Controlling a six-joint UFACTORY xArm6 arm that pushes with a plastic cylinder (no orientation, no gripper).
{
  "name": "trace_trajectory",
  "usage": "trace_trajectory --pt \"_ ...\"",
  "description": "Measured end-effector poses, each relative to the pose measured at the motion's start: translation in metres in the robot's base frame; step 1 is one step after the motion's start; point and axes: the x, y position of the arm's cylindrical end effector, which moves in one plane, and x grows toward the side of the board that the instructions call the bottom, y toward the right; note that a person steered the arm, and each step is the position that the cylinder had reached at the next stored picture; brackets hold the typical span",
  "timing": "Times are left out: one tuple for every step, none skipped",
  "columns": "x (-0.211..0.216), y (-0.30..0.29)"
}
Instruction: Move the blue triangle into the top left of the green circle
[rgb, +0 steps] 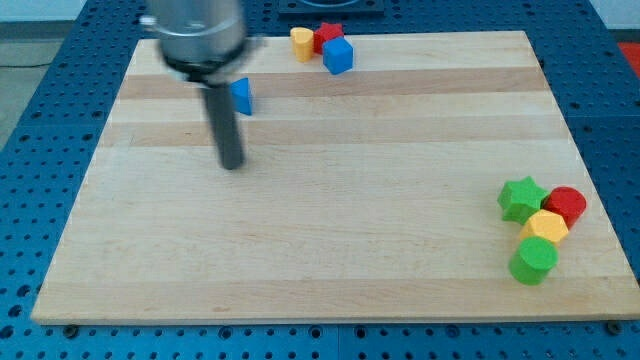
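Observation:
The blue triangle (241, 96) lies near the board's top left, partly hidden behind my rod. The green circle (533, 261) sits near the view's bottom right. My tip (232, 164) moves fast over the board just below and slightly left of the blue triangle, apart from it and far left of the green circle.
A green star (522, 198), a red block (567, 205) and a yellow block (545, 227) cluster just above the green circle. At the top edge a yellow block (302, 44), a red star (327, 37) and a blue cube (338, 55) sit together on the wooden board (400, 150).

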Motion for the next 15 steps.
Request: trace_trajectory --pt "-0.036 -0.059" --pt "-0.092 -0.069" --pt "-0.127 -0.03" --pt "-0.119 0.027" --pt "-0.087 0.053" --pt "-0.055 0.064" --pt "-0.019 0.095" --pt "0.02 0.131" --pt "0.053 0.173" --pt "0.076 0.215" --pt "0.098 0.254" --pt "0.1 0.251" --pt "0.105 0.245" --pt "0.118 0.241" --pt "0.133 0.258"
